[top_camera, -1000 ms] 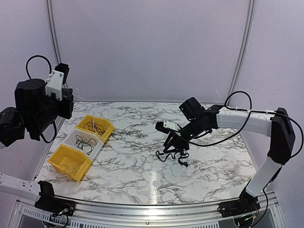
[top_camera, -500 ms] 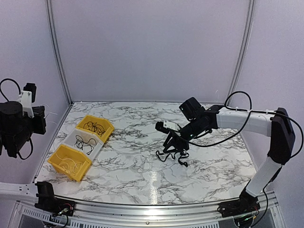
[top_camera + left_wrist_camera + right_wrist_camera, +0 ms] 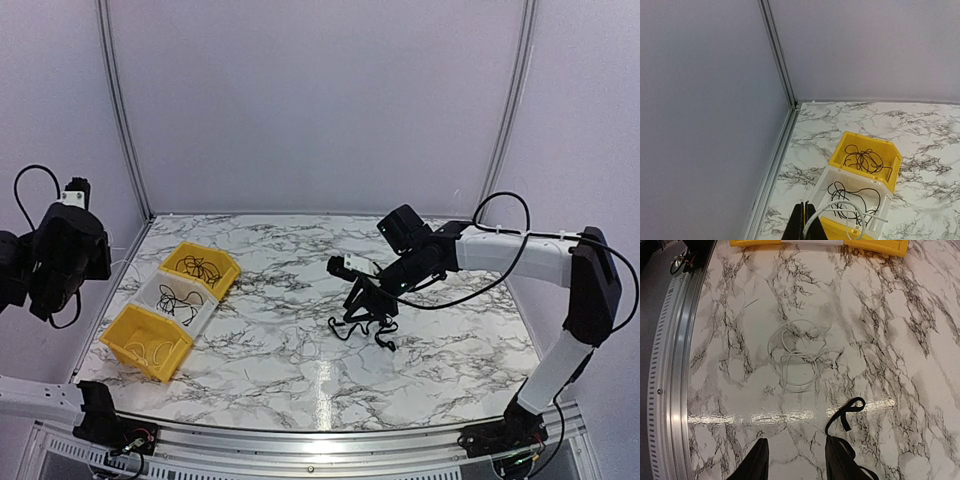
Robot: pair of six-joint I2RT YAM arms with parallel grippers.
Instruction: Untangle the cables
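Note:
A clump of black cables [image 3: 362, 325] lies mid-table. My right gripper [image 3: 365, 300] hovers just above it, open and empty [image 3: 797, 460]. In the right wrist view a black loop [image 3: 846, 414] curls beside the right finger, and a thin white wire coil [image 3: 797, 357] lies on the table ahead. My left arm [image 3: 60, 255] is raised high at the far left. My left gripper [image 3: 805, 210] is shut on a thin white wire [image 3: 840, 212] that loops out to the right. Loose black cables lie in the far yellow bin [image 3: 862, 160] and in the white bin [image 3: 847, 192].
Three bins stand in a row at the left: a yellow one [image 3: 228, 264], a white one [image 3: 148, 290] and a yellow one [image 3: 125, 345]. The side wall and its corner post [image 3: 780, 60] are close to my left gripper. A metal rail [image 3: 670, 365] runs along the table's near edge.
My left arm has swung out to the far left, and turned. My right arm and the black clump have not moved.

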